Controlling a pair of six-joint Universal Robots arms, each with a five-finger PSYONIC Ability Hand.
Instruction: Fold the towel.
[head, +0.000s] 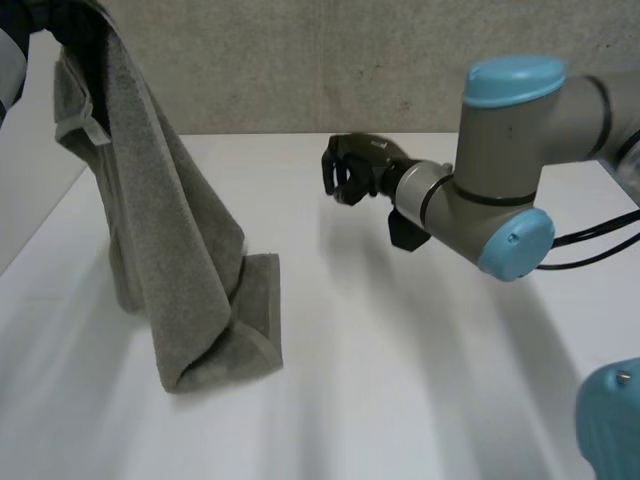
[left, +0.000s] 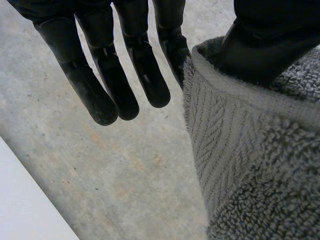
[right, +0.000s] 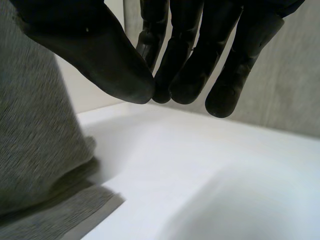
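Note:
A grey towel (head: 170, 250) hangs from my left hand (head: 75, 20), raised high over the table's far left corner. Its lower end rests crumpled and doubled over on the white table (head: 400, 360). In the left wrist view the thumb (left: 265, 45) pinches the towel's hemmed edge (left: 240, 100) against the side of the straight fingers (left: 125, 75). My right hand (head: 355, 168) hovers above the middle of the table, to the right of the towel and apart from it. Its thumb (right: 95, 55) meets the curled fingertips (right: 200, 75) with nothing between them. The towel (right: 35, 150) hangs beside that hand.
A grey concrete wall (head: 300, 60) stands behind the table's far edge. My right arm (head: 500, 190) reaches in from the right, over the table. Bare white tabletop (right: 210, 180) lies under and in front of the right hand.

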